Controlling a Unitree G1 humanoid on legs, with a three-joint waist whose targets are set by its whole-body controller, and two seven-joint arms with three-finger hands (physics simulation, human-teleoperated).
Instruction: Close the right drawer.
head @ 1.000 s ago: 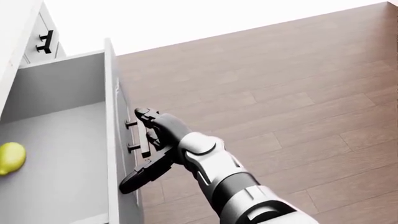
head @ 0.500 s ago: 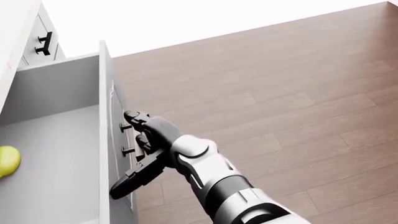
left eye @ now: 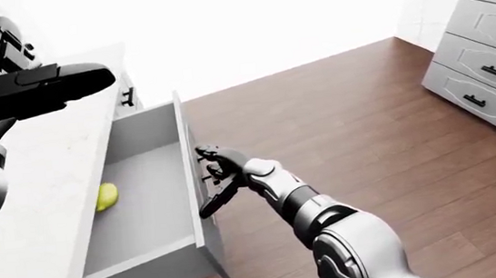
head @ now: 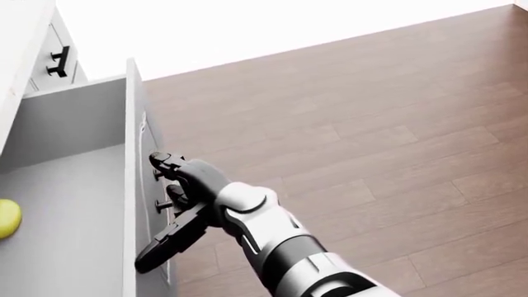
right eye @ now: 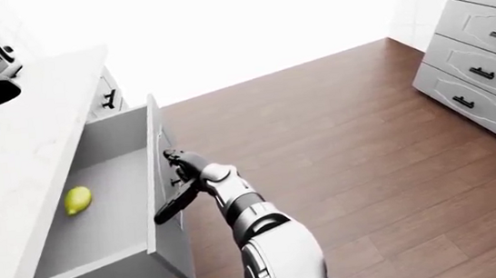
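The drawer (right eye: 100, 215) hangs well out of the counter (right eye: 14, 175) on the left of the right-eye view, open over the wood floor (right eye: 340, 144). Against the head view a second ago, its front panel has slid leftward, so the closing push seems under way with most of the travel left. The right hand (head: 175, 204) presses on that panel at the handle (head: 161, 189), fingers spread rather than clasped. The left hand (left eye: 38, 91) hovers over the counter, its fingers unclear. A small lemon (right eye: 77, 199) lies inside the drawer.
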